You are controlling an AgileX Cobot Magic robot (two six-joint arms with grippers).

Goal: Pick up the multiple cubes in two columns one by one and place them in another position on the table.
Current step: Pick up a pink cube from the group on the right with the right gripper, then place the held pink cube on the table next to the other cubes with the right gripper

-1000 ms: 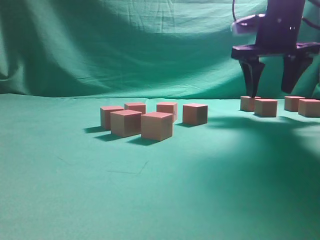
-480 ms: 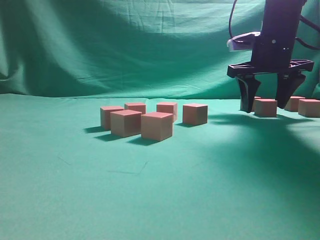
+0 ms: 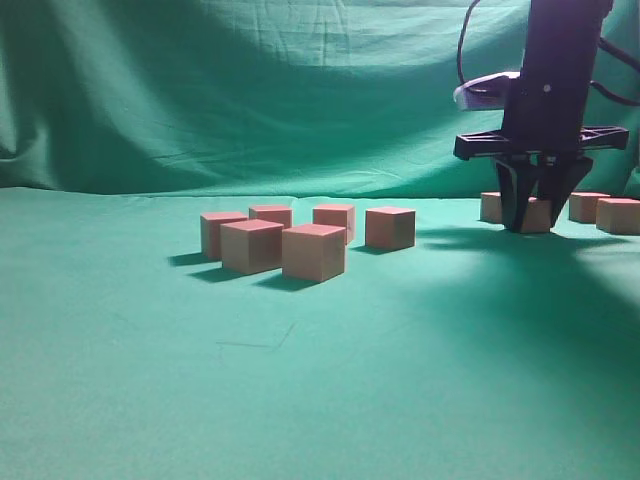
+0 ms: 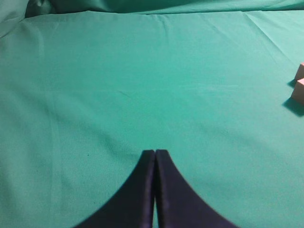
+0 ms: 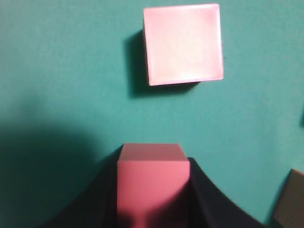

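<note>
Several reddish-pink cubes [image 3: 314,252] stand in a cluster at the middle of the green table [image 3: 300,380]. More cubes stand in a row at the far right, one at the left end [image 3: 489,206] and two at the right end [image 3: 618,216]. My right gripper [image 3: 531,222] is shut on one cube [image 3: 540,212] of that row, down at table level. In the right wrist view the held cube [image 5: 153,183] sits between the black fingers [image 5: 153,159], with another cube [image 5: 183,43] ahead of it. My left gripper [image 4: 155,153] is shut and empty over bare cloth.
The green backdrop [image 3: 250,90] hangs behind the table. Two cubes [image 4: 299,90] show at the right edge of the left wrist view. A dark cube edge [image 5: 292,199] shows at the lower right of the right wrist view.
My right gripper has come down over the right-hand row, and its open fingers have closed on one cube. The middle cluster has not moved.
</note>
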